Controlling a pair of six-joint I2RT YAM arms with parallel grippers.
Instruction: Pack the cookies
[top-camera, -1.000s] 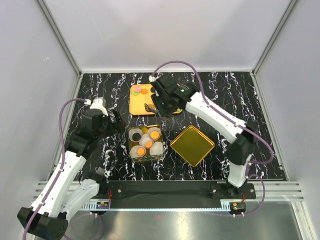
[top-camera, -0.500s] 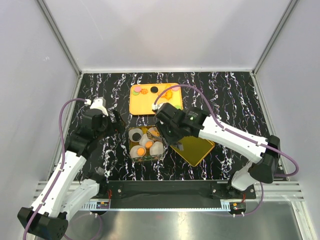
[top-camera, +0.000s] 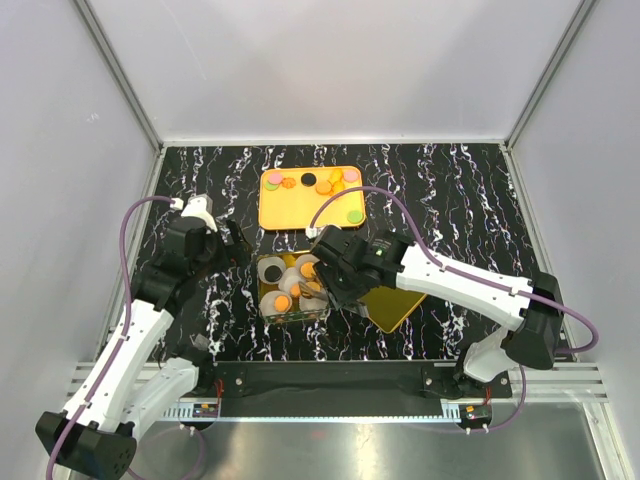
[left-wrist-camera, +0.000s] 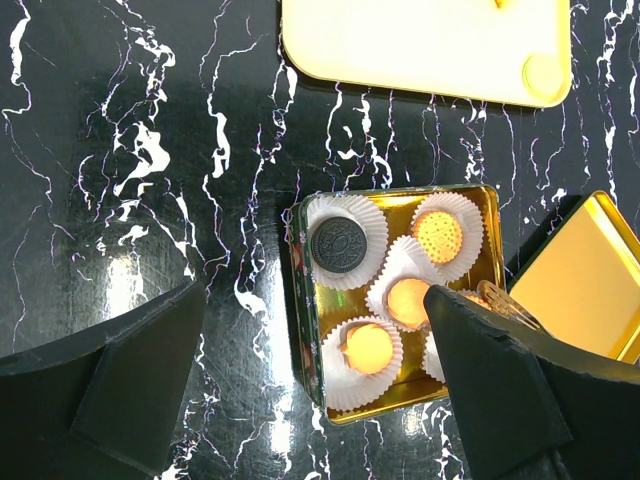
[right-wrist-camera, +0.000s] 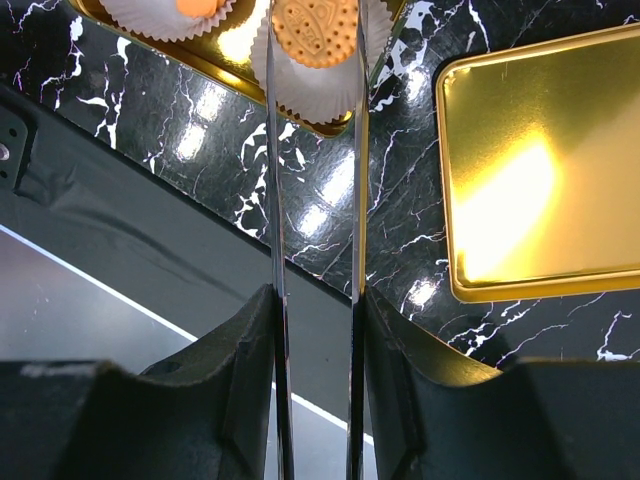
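Right fingers (right-wrist-camera: 272, 200): clamped across cookie (right-wrist-camera: 313, 25) rim, above paper cup (right-wrist-camera: 300, 90) in tin (left-wrist-camera: 308, 320). Left fingers (left-wrist-camera: 500, 390): wide open, empty. Treat as light, stiff, brittle; hold by edge, gently.

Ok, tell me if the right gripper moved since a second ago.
Yes. The right gripper left the orange tray, coming nearer, and is over the tin.

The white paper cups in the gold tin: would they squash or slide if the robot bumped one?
Probably squash: the paper cups have thin pleated walls, so they look floppy. Likely very light too, so a bump could shove one sideways. They sit packed together inside the tin, which should stop them tipping.
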